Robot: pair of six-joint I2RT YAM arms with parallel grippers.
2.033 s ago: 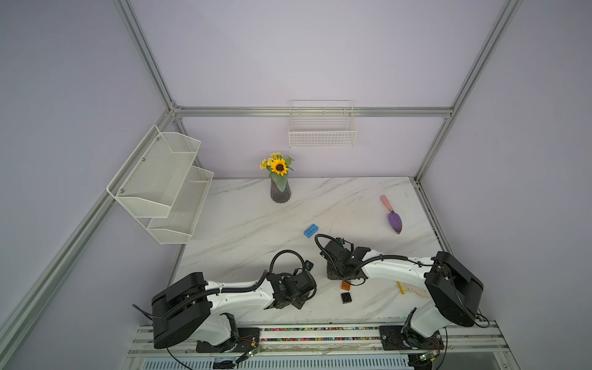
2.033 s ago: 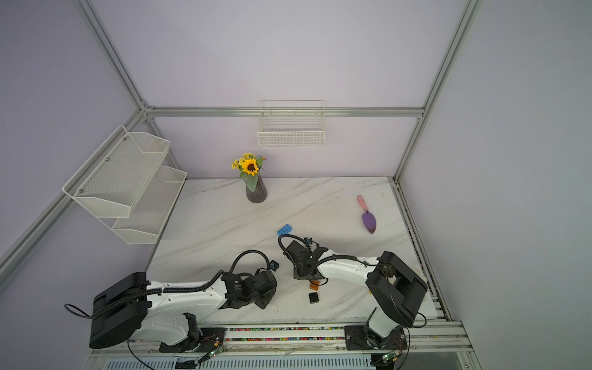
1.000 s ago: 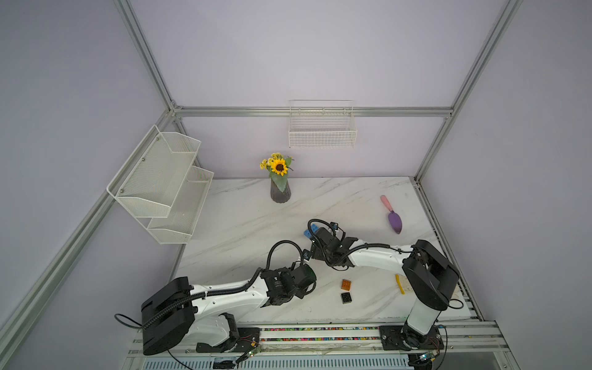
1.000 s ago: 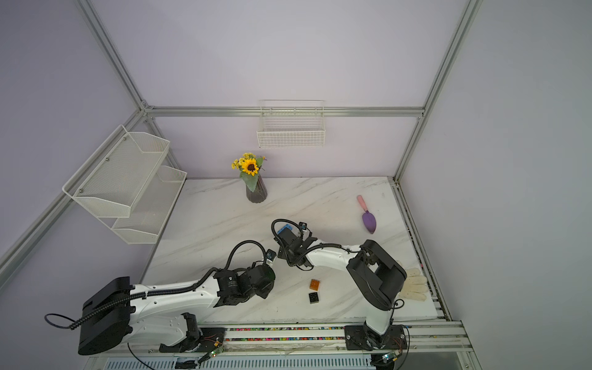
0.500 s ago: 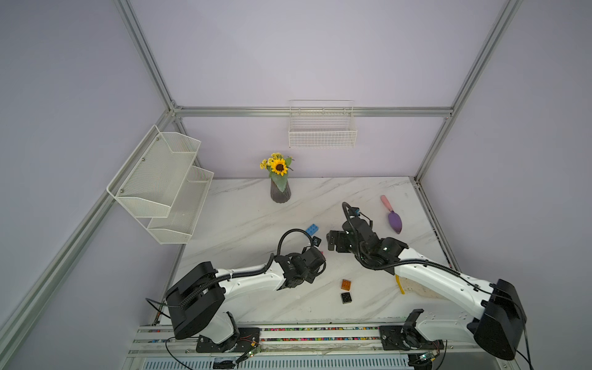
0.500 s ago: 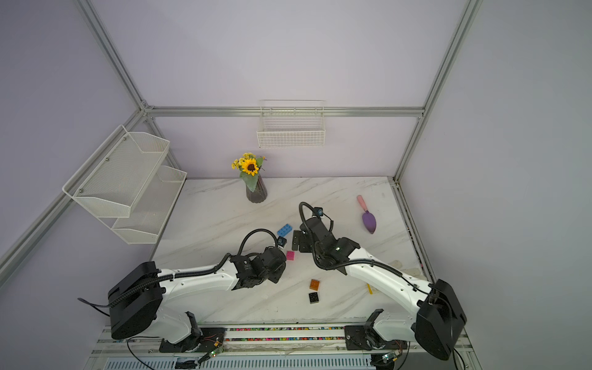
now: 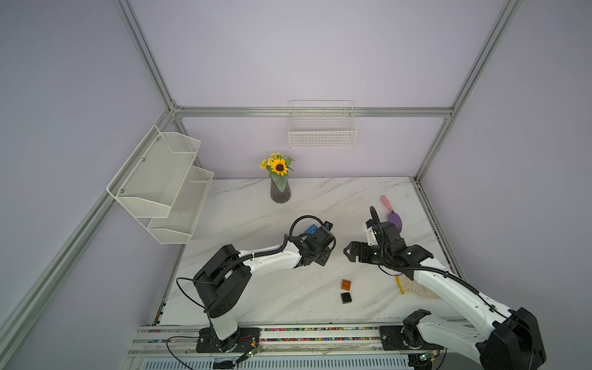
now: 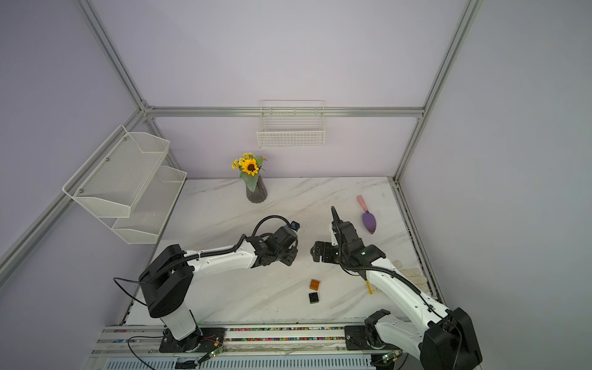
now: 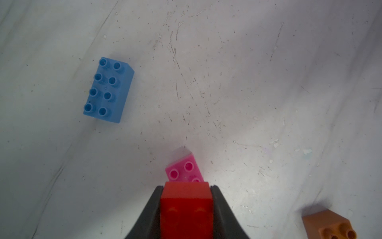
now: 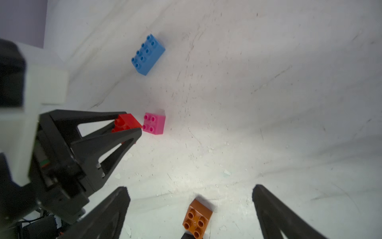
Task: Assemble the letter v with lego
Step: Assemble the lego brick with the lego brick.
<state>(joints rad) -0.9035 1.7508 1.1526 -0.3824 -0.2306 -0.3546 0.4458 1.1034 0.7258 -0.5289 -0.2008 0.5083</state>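
Left end effector (image 9: 186,187) grips red brick (image 9: 186,211) beside pink brick (image 9: 184,169), likely for joining. Right end effector (image 10: 190,187) spread wide, empty.

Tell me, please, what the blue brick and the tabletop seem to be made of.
The blue brick looks like moulded plastic, smooth with a soft sheen: uniform colour, crisp edges, hollow round studs. The tabletop looks like white marble or a marble-print laminate: grey veins, matte, many fine scratches.

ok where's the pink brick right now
In both wrist views the pink brick sits studs-up on the table, just off the tip of the left gripper shut on the red brick, with the blue brick farther beyond.
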